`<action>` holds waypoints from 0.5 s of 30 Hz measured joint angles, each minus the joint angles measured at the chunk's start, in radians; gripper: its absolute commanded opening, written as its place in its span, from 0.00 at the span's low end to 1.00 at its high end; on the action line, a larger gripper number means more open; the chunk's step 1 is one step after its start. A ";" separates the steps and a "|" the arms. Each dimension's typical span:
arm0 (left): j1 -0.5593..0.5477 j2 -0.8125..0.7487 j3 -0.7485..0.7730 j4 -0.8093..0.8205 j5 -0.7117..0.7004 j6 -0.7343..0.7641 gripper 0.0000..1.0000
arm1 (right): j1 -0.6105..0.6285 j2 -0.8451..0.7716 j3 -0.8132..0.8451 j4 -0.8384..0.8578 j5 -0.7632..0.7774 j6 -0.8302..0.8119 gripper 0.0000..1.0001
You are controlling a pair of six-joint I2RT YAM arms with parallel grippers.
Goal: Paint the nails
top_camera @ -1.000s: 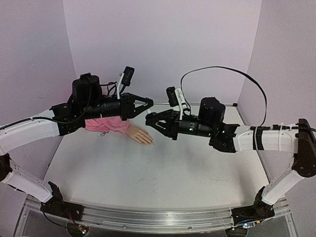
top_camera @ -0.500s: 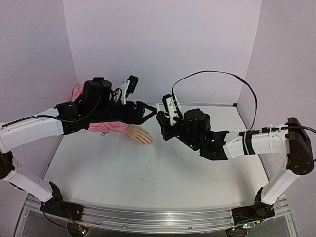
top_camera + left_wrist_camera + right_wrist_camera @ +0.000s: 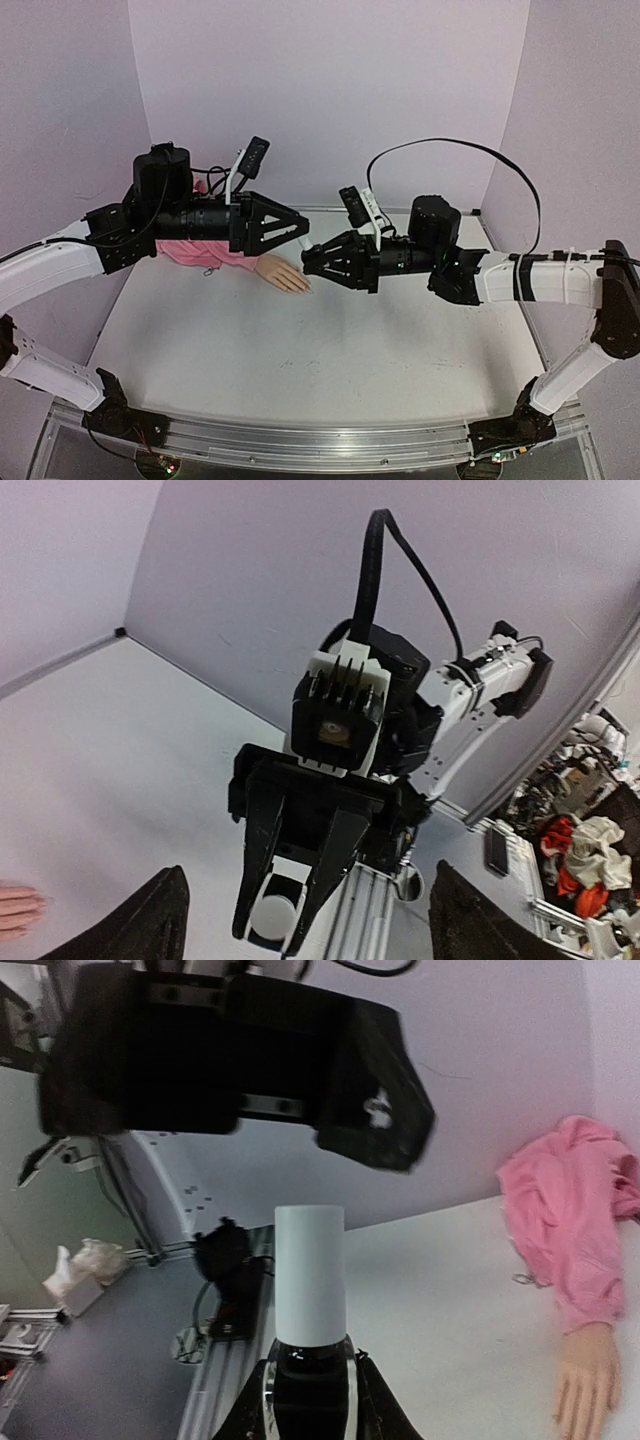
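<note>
Left pincer (image 3: 303,236): spread wide. Right pincer (image 3: 310,266): clamped on white-capped bottle (image 3: 309,1285), base cut off. Nails (image 3: 305,288): on dummy hand (image 3: 283,273), 11 o'clock on table (image 3: 300,370); colour too small to tell. Pink sleeve (image 3: 215,255): half hidden under left arm (image 3: 60,265).

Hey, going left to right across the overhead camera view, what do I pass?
Left arm's white forearm → pink sleeve → mannequin hand → right wrist camera → right arm's white forearm. Both pincers are close to the hand, so they're left out.
</note>
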 measured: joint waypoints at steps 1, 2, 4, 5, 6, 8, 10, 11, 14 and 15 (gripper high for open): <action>0.000 0.009 0.000 0.009 0.039 0.003 0.69 | 0.003 0.000 0.002 0.018 -0.050 0.023 0.00; 0.000 0.019 0.000 0.019 0.073 0.007 0.65 | 0.005 0.001 0.003 0.035 -0.082 0.040 0.00; -0.003 0.036 -0.001 0.037 0.132 0.013 0.57 | 0.006 0.003 0.006 0.079 -0.145 0.079 0.00; -0.005 0.041 -0.002 0.042 0.151 0.009 0.54 | 0.006 0.005 0.007 0.100 -0.169 0.098 0.00; -0.006 0.045 -0.003 0.048 0.172 0.013 0.52 | 0.006 0.008 0.008 0.119 -0.187 0.113 0.00; -0.007 0.047 -0.005 0.055 0.198 0.015 0.46 | 0.006 0.016 0.011 0.146 -0.211 0.138 0.00; -0.008 0.047 -0.005 0.068 0.218 0.014 0.40 | 0.006 0.026 0.012 0.167 -0.229 0.158 0.00; -0.009 0.047 -0.005 0.073 0.226 0.014 0.36 | 0.006 0.031 0.012 0.175 -0.232 0.164 0.00; -0.009 0.051 -0.004 0.087 0.239 0.014 0.25 | 0.005 0.040 0.013 0.181 -0.234 0.179 0.00; -0.009 0.055 -0.004 0.092 0.240 0.015 0.22 | 0.004 0.040 0.013 0.181 -0.233 0.182 0.00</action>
